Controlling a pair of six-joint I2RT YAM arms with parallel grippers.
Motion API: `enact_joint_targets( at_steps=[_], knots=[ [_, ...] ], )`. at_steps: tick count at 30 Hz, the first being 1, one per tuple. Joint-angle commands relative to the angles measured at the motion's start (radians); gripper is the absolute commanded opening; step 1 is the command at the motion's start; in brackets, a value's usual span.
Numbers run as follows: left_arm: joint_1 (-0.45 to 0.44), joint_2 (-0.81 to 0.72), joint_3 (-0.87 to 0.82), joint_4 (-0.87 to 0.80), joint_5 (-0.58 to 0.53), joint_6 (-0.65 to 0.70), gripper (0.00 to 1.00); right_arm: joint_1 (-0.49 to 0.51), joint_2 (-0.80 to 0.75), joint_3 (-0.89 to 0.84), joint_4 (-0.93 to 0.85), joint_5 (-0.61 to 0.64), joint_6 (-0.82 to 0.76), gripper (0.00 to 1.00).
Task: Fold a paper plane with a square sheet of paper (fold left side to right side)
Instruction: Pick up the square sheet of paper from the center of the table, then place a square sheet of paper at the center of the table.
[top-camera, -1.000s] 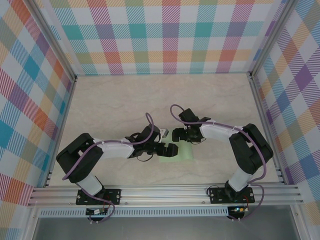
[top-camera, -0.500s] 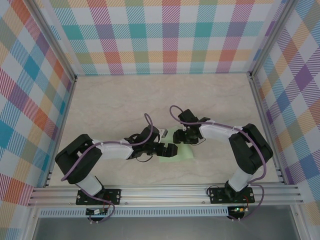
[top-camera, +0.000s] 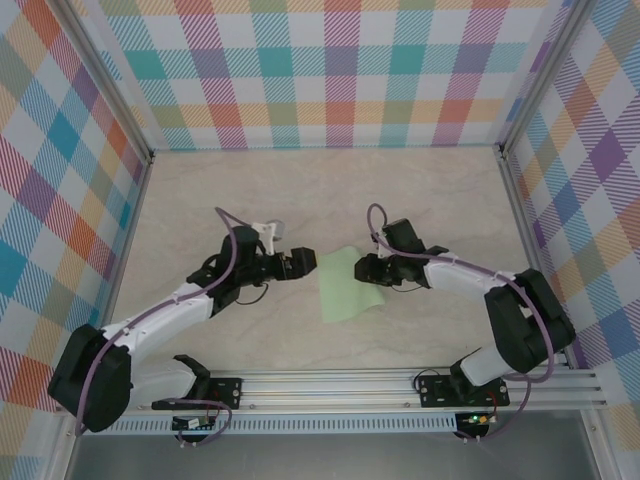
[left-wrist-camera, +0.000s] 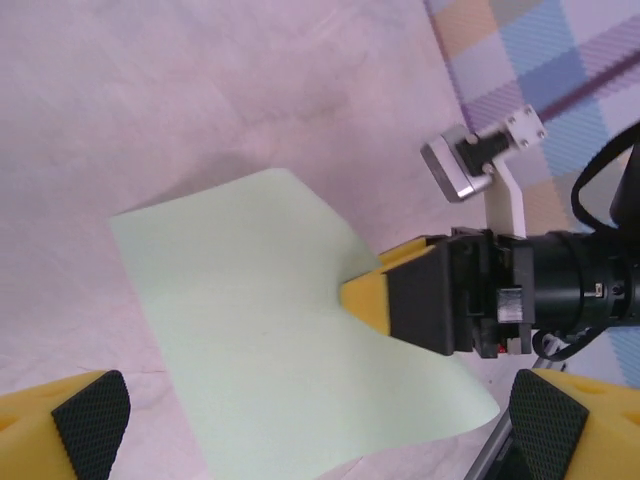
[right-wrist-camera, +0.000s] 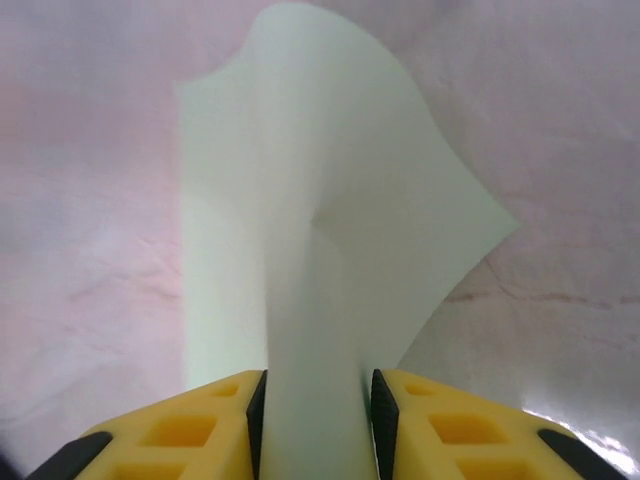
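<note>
1. Top external: fixed high above and behind the arm bases (top-camera: 195, 390), looking down and toward the far wall (top-camera: 330, 80); distant enough to take in the whole table (top-camera: 200, 190).
2. Left wrist: raised over the table, facing right across the square sheet of paper (left-wrist-camera: 250, 330) at the right hand (left-wrist-camera: 362, 296).
3. Right wrist: closest of all, facing left along the sheet from between its own fingers (right-wrist-camera: 180, 430).
4. Shared by all three: the sheet and the table around it.

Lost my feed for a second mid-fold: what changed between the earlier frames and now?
The left gripper came off the square sheet of paper and drew back leftward, jaws open. The right gripper stayed about where it was, closing on the sheet's right edge. The sheet lies in the same spot.
</note>
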Motion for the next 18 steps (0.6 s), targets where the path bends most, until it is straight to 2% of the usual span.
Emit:
enact_joint_targets(
  at_steps=[1,4,8,13,18],
  knots=[
    [0.1,-0.04,-0.022,-0.051,0.17,-0.004,1.0,-0.073,-0.079,-0.055,0.216,-0.226,0.046,0.33],
    [0.148,-0.059,0.0,-0.021,0.282,-0.021,1.0,-0.151,-0.163,-0.077,0.288,-0.342,0.075,0.32],
    [0.152,-0.06,0.039,0.053,0.375,-0.056,1.0,-0.212,-0.295,-0.056,0.304,-0.435,0.107,0.31],
    [0.147,-0.048,0.069,0.208,0.447,-0.142,1.0,-0.228,-0.406,0.009,0.28,-0.488,0.157,0.31],
    [0.109,-0.02,0.133,0.249,0.47,-0.162,1.0,-0.226,-0.435,0.044,0.345,-0.528,0.263,0.31]
  ],
)
